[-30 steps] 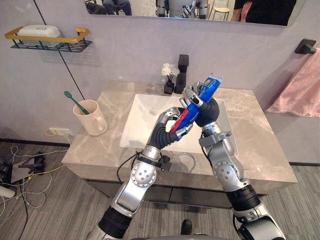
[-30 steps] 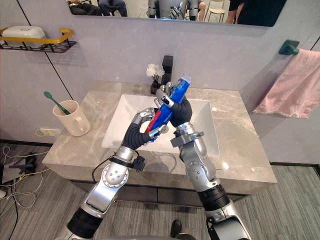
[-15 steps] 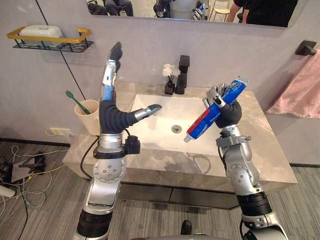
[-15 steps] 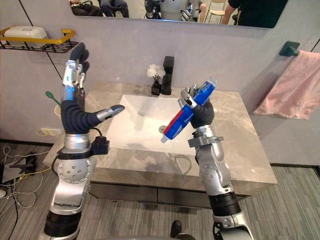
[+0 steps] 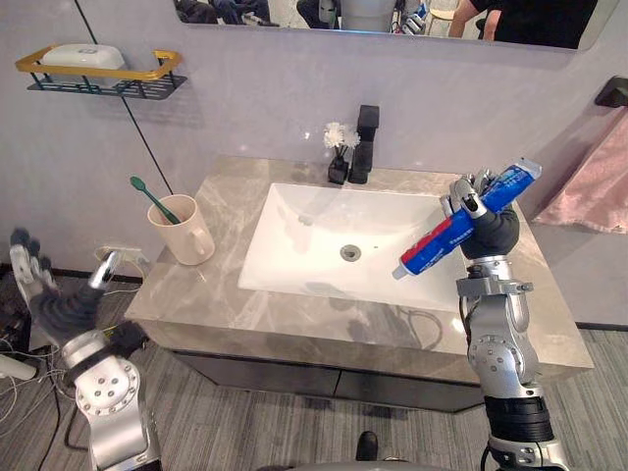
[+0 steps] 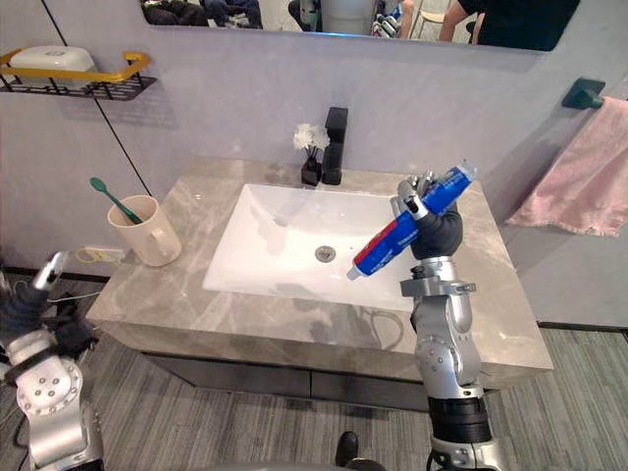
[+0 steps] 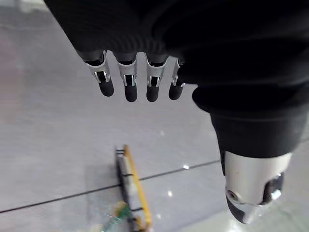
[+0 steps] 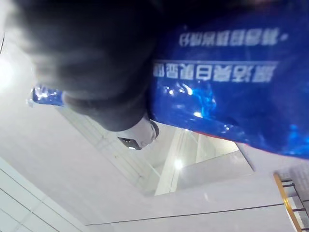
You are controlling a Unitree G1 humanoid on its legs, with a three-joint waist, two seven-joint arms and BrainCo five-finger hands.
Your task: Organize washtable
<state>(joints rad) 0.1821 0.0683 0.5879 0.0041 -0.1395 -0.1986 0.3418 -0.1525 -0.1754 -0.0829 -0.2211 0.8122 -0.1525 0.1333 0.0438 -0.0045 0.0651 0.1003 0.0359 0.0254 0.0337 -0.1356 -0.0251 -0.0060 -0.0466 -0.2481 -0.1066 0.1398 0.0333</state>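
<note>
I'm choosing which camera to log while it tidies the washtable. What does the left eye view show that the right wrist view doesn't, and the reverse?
Left eye view: the sink, the cup holding a green toothbrush, the faucet and the open left robot hand. Right wrist view: the print on the toothpaste tube, from very close. Both: that toothpaste tube, gripped in the right robot hand.

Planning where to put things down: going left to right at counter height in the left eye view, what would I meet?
left hand, open, beyond the counter's edge → cup holding the toothbrush → sink → toothpaste tube gripped by the right hand
</note>
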